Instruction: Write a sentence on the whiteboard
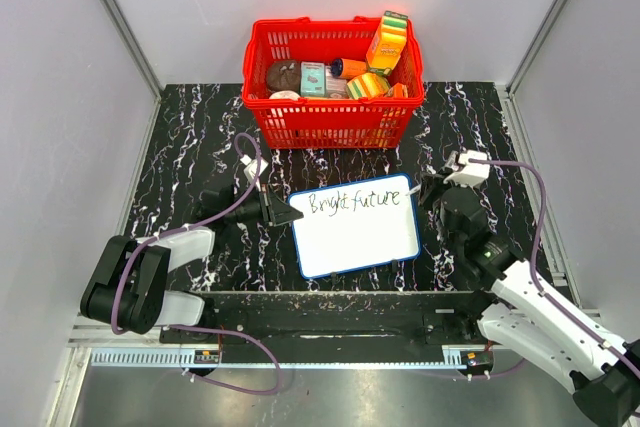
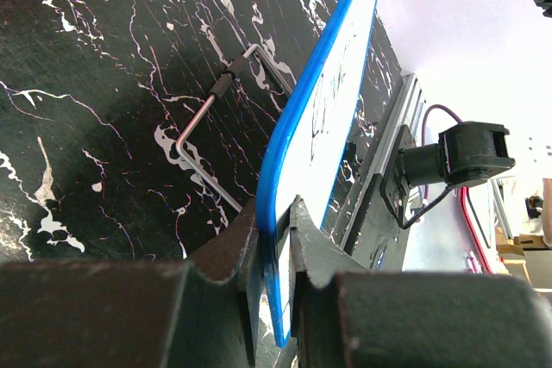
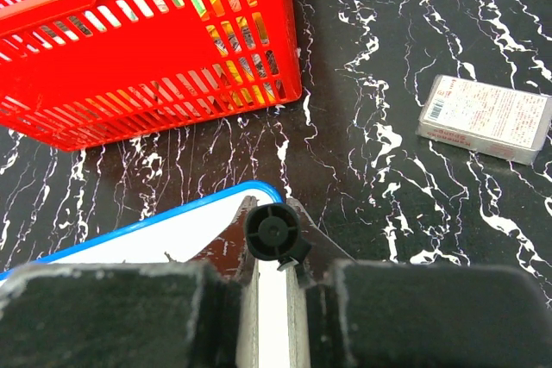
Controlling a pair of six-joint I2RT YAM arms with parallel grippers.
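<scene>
My left gripper (image 1: 287,215) pinches the left edge of the flat white blue-rimmed whiteboard (image 1: 358,239) in the middle of the black marbled tabletop (image 1: 200,137), my right gripper (image 1: 425,188) squeezes a white marker pen (image 3: 274,232), and the thin black sentence (image 1: 352,201) says "Bright future", so no more words are left.

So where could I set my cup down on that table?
Best is the bare table left of the red basket, toward the wall. Right of it lies a small box. The middle is crowded: left hand grips the whiteboard, right hand a marker.
</scene>
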